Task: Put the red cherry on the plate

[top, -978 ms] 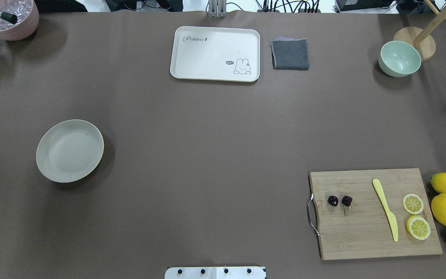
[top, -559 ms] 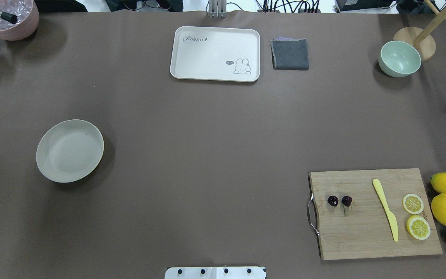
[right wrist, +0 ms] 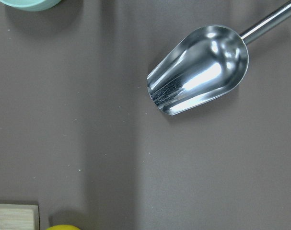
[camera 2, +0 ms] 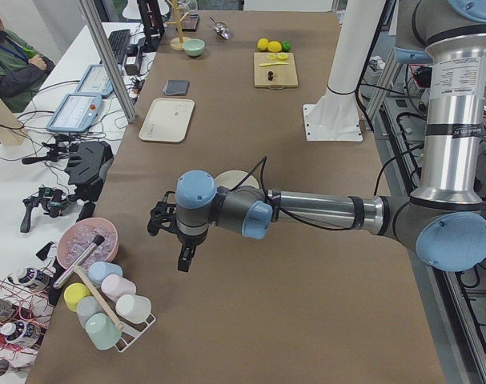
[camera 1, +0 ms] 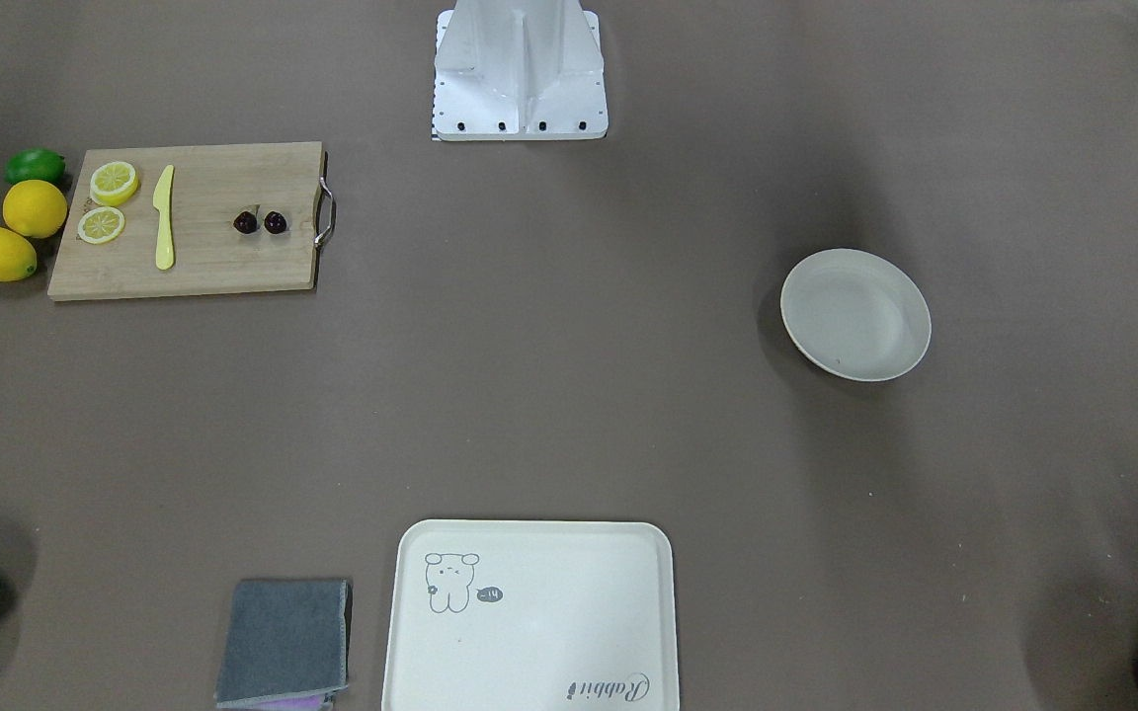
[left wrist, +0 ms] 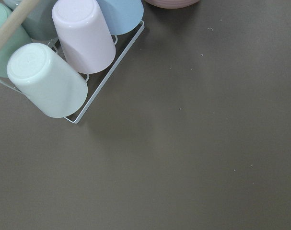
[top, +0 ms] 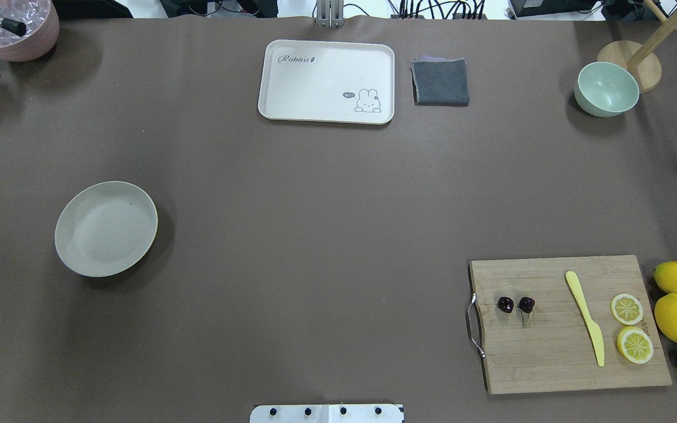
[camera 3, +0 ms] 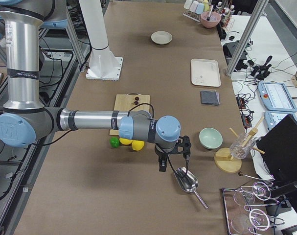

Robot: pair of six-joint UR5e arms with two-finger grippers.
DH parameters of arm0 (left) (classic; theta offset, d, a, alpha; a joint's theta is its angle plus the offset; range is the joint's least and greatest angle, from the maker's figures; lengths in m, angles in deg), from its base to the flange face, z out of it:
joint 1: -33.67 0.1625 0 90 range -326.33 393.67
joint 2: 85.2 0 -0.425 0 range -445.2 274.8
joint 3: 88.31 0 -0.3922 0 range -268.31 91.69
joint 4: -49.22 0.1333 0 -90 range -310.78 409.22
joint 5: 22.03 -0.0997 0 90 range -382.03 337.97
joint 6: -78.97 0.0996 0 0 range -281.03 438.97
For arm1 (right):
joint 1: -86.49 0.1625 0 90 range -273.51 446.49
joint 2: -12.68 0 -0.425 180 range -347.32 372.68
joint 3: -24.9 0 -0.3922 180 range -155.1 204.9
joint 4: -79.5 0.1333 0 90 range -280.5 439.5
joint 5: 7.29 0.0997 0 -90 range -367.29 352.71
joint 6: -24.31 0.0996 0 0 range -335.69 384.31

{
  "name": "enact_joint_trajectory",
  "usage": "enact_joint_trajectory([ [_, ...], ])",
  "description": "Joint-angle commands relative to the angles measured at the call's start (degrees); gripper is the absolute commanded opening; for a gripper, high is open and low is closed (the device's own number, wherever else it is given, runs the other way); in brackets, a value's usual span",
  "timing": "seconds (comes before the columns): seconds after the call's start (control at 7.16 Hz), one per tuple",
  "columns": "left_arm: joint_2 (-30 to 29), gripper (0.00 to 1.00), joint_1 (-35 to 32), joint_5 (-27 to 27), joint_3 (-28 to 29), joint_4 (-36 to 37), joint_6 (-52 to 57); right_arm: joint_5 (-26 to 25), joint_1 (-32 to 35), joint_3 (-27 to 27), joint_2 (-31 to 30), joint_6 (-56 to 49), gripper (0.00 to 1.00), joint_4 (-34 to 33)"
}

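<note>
A brown table (top: 315, 235) stretches broadly between both ends. The right gripper (camera 3: 173, 155) hangs over one end above a metal scoop (right wrist: 198, 69), and two red cherries lie just inward of it on a cutting board (top: 550, 352). The plate (top: 106, 228) sits well apart, beside the left gripper (camera 2: 181, 248), which hangs near the cups (left wrist: 64, 72). I cannot tell whether either gripper's fingers are apart or together.

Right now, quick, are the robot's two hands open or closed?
Left gripper: cannot tell, it shows only in a side view.
Right gripper: cannot tell, it shows only in a side view.
</note>
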Motion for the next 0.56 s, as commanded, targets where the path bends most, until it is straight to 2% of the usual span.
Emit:
enact_joint_trajectory([
  [0.0,0.11,0.98,2.3,1.1,-1.93,-0.27,-0.69,0.0,0.0,0.02,0.0,0.0,1.0,0.0],
  [0.14,-0.5,0.98,2.93,1.11,-2.03,-0.36,-3.91,0.0,0.0,-0.24,0.0,0.0,1.0,0.0],
  [0.42,-1.29,0.98,6.95,8.62,-4.49,-1.93,-4.82,0.0,0.0,-0.33,0.09,0.0,1.0,0.0],
])
